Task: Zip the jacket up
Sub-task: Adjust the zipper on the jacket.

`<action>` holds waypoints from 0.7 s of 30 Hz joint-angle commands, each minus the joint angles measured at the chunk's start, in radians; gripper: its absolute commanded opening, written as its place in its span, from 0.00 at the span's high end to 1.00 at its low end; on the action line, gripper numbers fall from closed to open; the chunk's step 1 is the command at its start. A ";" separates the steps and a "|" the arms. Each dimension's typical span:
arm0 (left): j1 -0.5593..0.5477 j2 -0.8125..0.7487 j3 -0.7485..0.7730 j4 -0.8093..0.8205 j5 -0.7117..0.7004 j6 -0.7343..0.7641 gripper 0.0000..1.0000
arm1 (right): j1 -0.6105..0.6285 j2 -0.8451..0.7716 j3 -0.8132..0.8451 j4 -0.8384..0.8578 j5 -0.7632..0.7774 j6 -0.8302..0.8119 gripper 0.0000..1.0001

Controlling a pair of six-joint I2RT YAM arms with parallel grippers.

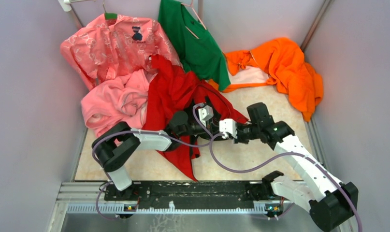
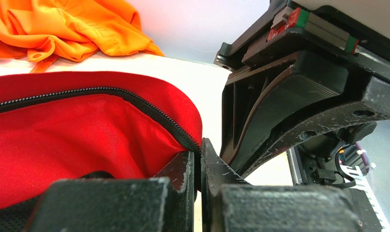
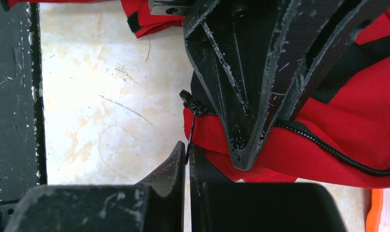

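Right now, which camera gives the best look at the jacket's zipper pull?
The right wrist view: the zipper pull sits sharp at the edge of the jacket, its cord running into the shut right hand. The left wrist view shows only zipper teeth; in the top view it cannot be made out.

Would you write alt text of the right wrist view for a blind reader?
The right gripper, shut, pinches the dark zipper pull of the red jacket on a pale table. The left gripper enters from the top, clamped on the jacket's zipper edge.
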 commanded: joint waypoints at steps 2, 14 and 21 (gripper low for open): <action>0.013 0.022 0.074 0.032 -0.013 0.027 1.00 | 0.032 -0.008 0.018 -0.082 -0.086 -0.029 1.00; 0.013 0.022 0.071 0.030 0.018 0.033 1.00 | -0.051 -0.041 0.040 0.007 0.040 0.104 1.00; 0.013 0.027 0.090 -0.013 0.019 0.027 1.00 | -0.040 -0.030 0.055 0.012 0.042 0.108 1.00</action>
